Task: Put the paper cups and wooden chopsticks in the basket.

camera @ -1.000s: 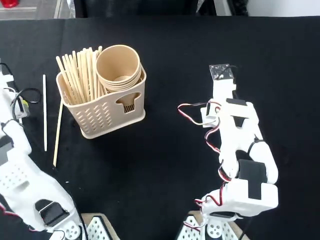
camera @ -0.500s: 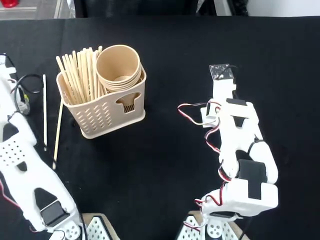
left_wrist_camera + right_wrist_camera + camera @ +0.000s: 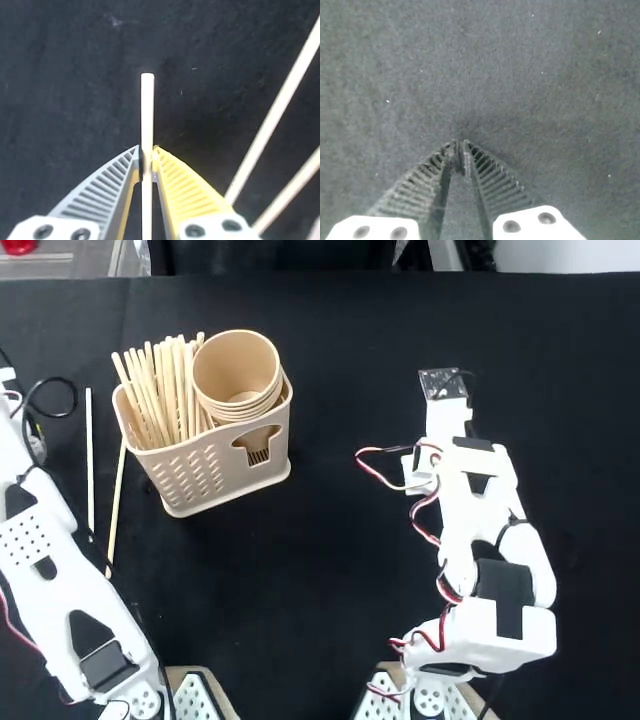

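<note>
A beige slotted basket (image 3: 220, 475) stands at the table's left rear. It holds stacked paper cups (image 3: 237, 365) and a bunch of wooden chopsticks (image 3: 160, 390). Two loose chopsticks (image 3: 89, 460) (image 3: 116, 505) lie on the cloth left of it. In the left wrist view my left gripper (image 3: 146, 152) is shut on a pale chopstick (image 3: 147, 100) that sticks out past the fingertips above the black cloth, with two more chopsticks (image 3: 272, 125) slanting beside it. My right gripper (image 3: 459, 147) is shut on nothing, low over bare cloth right of centre (image 3: 445, 383).
The left arm's white body (image 3: 40, 570) runs along the table's left edge beside the loose chopsticks. The right arm (image 3: 480, 540) is stretched out from the front edge toward the right rear. Black cloth (image 3: 330, 540) covers the table between basket and right arm.
The left arm has swung farther from the front edge and a little toward the loose chopsticks. The right arm, the basket and the loose chopsticks have kept their places.
</note>
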`<control>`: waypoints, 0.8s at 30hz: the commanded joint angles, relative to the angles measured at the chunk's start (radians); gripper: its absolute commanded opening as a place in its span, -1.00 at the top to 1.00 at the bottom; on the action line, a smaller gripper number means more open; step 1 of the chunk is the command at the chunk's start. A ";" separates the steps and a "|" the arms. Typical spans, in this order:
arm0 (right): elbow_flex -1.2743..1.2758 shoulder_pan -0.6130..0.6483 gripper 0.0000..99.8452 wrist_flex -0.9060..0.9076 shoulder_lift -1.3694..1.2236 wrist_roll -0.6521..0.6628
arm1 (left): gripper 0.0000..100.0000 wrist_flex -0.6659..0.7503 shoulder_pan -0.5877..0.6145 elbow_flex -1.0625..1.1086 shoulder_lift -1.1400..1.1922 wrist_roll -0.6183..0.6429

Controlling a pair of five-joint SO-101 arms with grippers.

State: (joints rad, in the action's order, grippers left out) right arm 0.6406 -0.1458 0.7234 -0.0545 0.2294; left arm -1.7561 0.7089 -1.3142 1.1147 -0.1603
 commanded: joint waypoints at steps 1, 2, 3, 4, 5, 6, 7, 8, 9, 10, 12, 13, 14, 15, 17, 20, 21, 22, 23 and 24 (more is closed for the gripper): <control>-0.005 -0.009 0.97 -0.012 0.010 0.009 | 0.94 -0.008 -0.007 0.312 -0.301 0.034; -0.005 -0.009 0.97 -0.012 0.010 0.009 | 0.94 -0.005 -0.007 0.397 -0.370 0.032; -0.005 -0.009 0.97 -0.014 0.008 0.009 | 0.94 -0.002 -0.007 0.476 -0.442 0.032; -0.005 -0.009 0.97 -0.014 0.008 0.009 | 0.94 0.011 -0.007 0.545 -0.520 0.032; -0.005 -0.009 0.97 -0.014 0.008 0.009 | 0.94 0.035 -0.007 0.618 -0.595 0.032; -0.005 -0.009 0.97 -0.014 0.008 0.009 | 0.94 0.066 -0.007 0.687 -0.669 0.032; -0.005 -0.009 0.97 -0.014 0.008 0.009 | 0.94 0.112 -0.008 0.759 -0.741 0.032; -0.005 -0.009 0.97 -0.014 0.008 0.009 | 0.94 0.158 -0.010 0.839 -0.816 0.032; -0.005 -0.009 0.97 -0.014 0.008 0.009 | 0.94 0.206 -0.012 0.921 -0.887 0.032; -0.005 -0.009 0.97 -0.014 0.008 0.009 | 0.94 0.250 -0.019 1.009 -0.965 0.032; -0.005 -0.008 0.97 -0.014 0.008 0.009 | 0.94 0.338 -0.033 1.184 -1.125 0.029; -0.005 -0.008 0.97 -0.014 0.008 0.009 | 0.94 0.384 -0.038 1.270 -1.212 0.028; -0.005 -0.008 0.97 -0.014 0.008 0.009 | 0.94 0.428 -0.044 1.351 -1.303 0.028; -0.005 -0.008 0.97 -0.014 0.008 0.009 | 0.94 0.471 -0.058 1.428 -1.395 0.028; -0.005 -0.008 0.97 -0.014 0.008 0.009 | 0.94 0.543 -0.081 1.557 -1.583 0.028; -0.005 -0.008 0.97 -0.014 0.008 0.009 | 0.94 0.629 -0.124 1.669 -1.844 0.034; -0.005 -0.008 0.97 -0.014 0.008 0.009 | 0.94 0.661 -0.137 1.692 -1.912 0.034; -0.005 -0.008 0.97 -0.014 0.008 0.009 | 0.94 0.697 -0.156 1.709 -1.970 0.038; -0.005 -0.008 0.97 -0.014 0.008 0.009 | 0.94 0.743 -0.182 1.718 -2.022 0.066; -0.005 -0.008 0.97 -0.014 0.008 0.009 | 0.94 0.798 -0.206 1.725 -2.071 0.117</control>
State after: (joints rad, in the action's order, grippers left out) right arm 0.6406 -0.1458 0.7234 -0.0545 0.2294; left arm -1.1116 0.5815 0.3675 -0.6928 -0.1343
